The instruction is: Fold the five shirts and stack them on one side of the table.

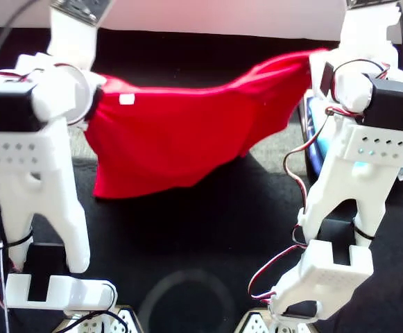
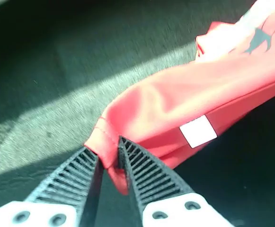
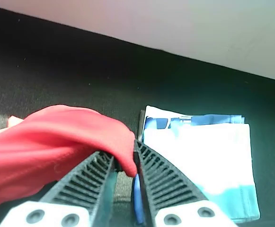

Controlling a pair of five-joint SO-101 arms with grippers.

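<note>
**A:** Status on the end effectors?

**B:** I'm watching the left end effector (image 2: 110,158) pinching a hem corner of the red shirt (image 1: 180,132). Its ribbed jaws are closing almost fully, with just the cloth between them. The right end effector (image 3: 125,165) is gripping the same way, clamping a bunched fold at the shirt's other end.

**A:** Where's the shirt sitting?

**B:** It's hanging spread between the two arms, over the middle of the black desk (image 1: 208,229). The top edge is running arm to arm and the body is drooping below it, lowest toward the left arm. I'm not able to tell if the bottom edge is touching the desk. A small white label (image 2: 198,131) is showing on the cloth near the left grip.

**A:** Anything else on the desk?

**B:** I'm seeing a folded blue-and-white shirt (image 3: 199,161) lying flat on the desk's right side, just beyond the right end effector. In the high view the right arm is covering part of it.
</note>
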